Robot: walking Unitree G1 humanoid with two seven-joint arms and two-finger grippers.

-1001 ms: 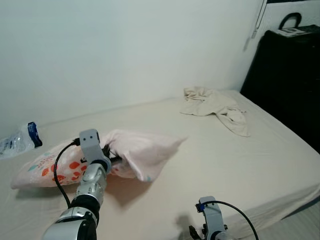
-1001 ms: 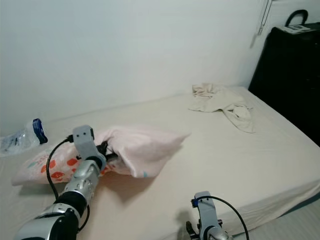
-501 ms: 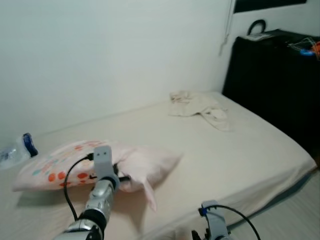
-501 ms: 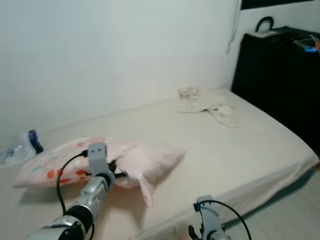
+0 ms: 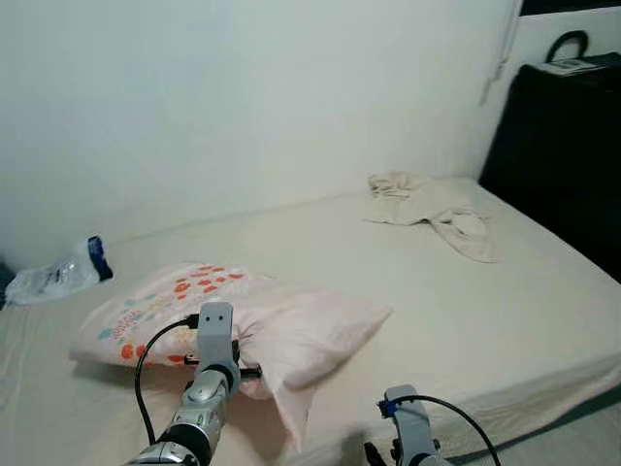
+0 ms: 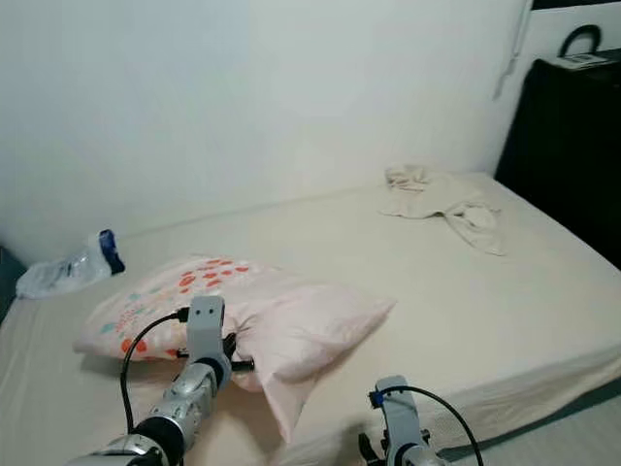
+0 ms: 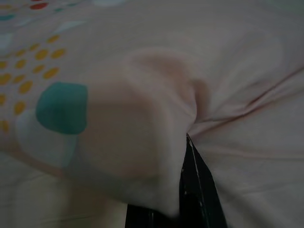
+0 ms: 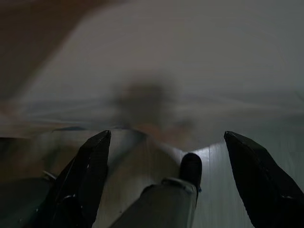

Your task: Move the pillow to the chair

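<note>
Pale pink pillow with orange and teal dots, slumped, one corner drooping off-edge.

A wide bed under a plain cream fitted sheet stands against a bare white wall. At its far right corner a tall black cabinet rises beside the mattress, and a thin white cord hangs down the wall near it. Pale wooden floor shows past the bed's near right edge, in soft, even light
</note>
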